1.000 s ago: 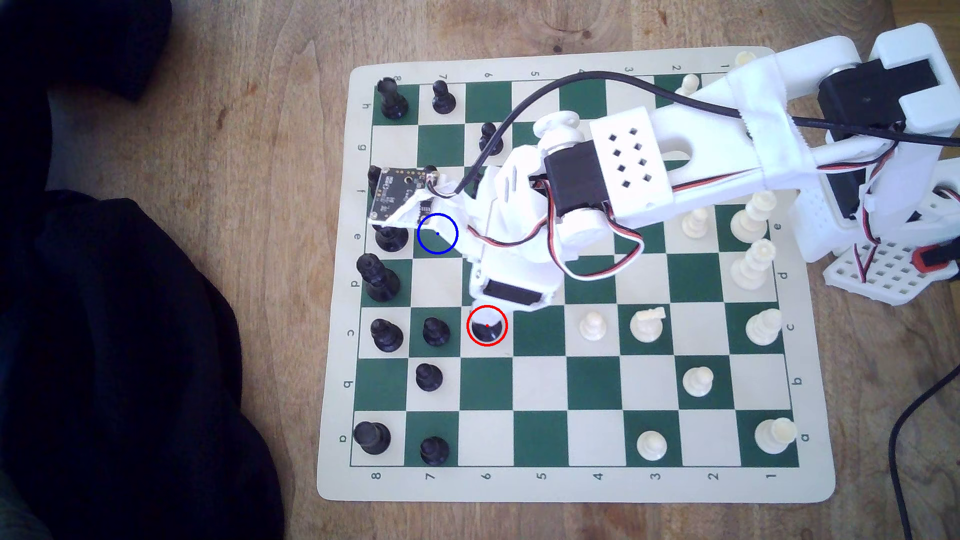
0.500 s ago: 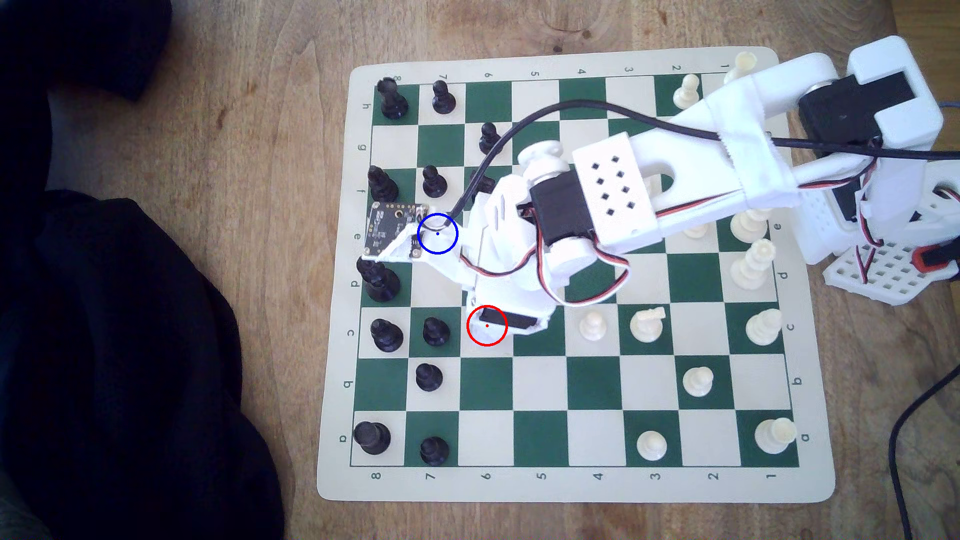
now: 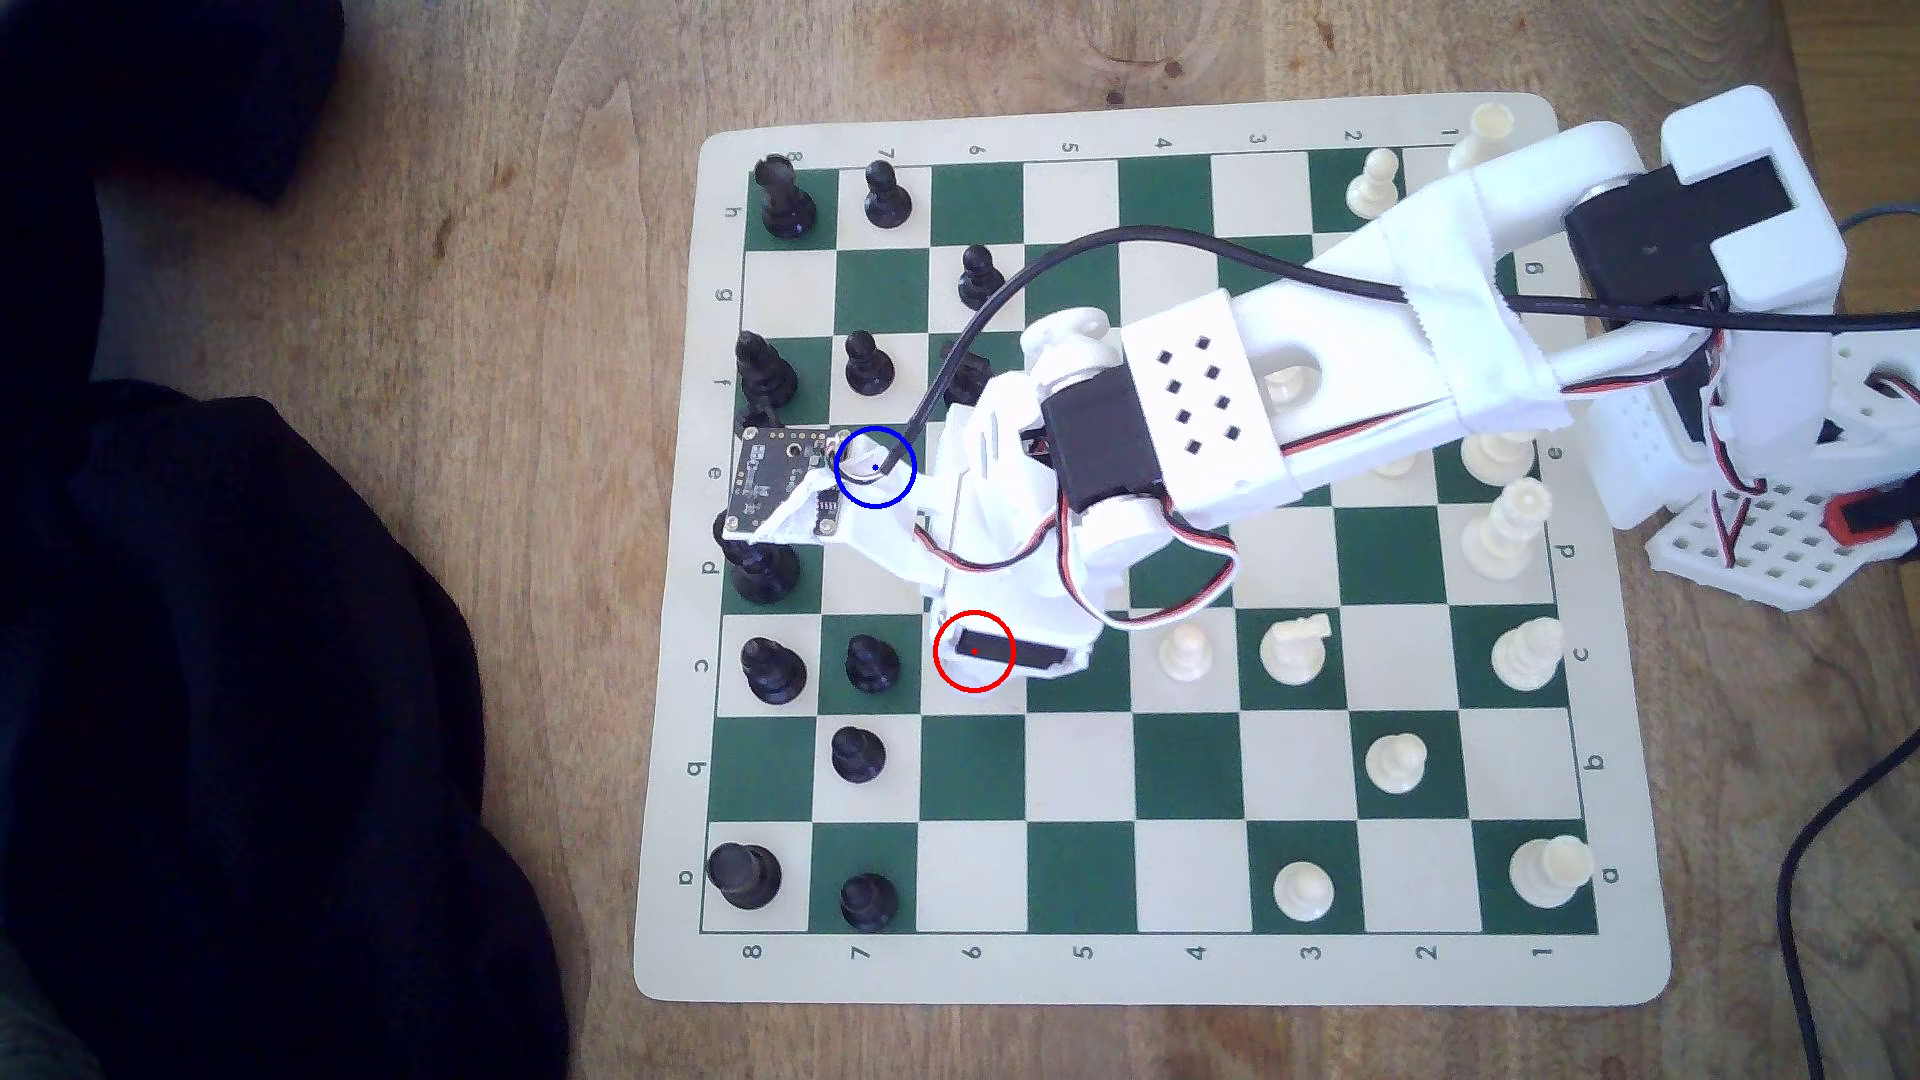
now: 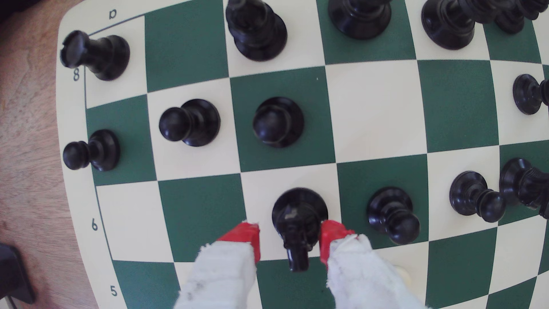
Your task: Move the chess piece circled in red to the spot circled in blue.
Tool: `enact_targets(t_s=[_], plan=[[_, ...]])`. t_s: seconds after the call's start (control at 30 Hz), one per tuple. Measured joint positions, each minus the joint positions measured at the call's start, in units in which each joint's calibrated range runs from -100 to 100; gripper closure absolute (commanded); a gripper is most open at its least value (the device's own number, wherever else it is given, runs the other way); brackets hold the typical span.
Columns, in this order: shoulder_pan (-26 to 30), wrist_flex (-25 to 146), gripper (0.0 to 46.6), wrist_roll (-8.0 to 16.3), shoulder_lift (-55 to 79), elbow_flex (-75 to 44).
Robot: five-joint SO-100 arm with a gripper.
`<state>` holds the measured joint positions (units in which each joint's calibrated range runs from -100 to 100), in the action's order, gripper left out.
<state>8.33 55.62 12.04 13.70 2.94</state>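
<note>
Exterior view: your arm reaches in from the upper right of the frame across the chessboard, and the wrist housing covers the red-ringed cream square at centre frame, hiding the piece beneath. The blue-ringed square, up and left of it, is partly crossed by the camera cable.

Wrist view: the black knight stands upright on a cream square at lower centre, between the red-tipped fingers of the gripper, which is half open with a gap only on the left side. A black pawn sits just beside. You should centre, sink lower toward the base, then close squarely so the snout doesn't twist out.
</note>
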Motion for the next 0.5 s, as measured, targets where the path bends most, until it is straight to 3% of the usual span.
enact_targets(t_s=[0.23,0.5], plan=[[0.1,-0.4,37.2,0.0,0.9,0.0],[0.1,-0.4,46.4,0.0,1.6,0.0]])
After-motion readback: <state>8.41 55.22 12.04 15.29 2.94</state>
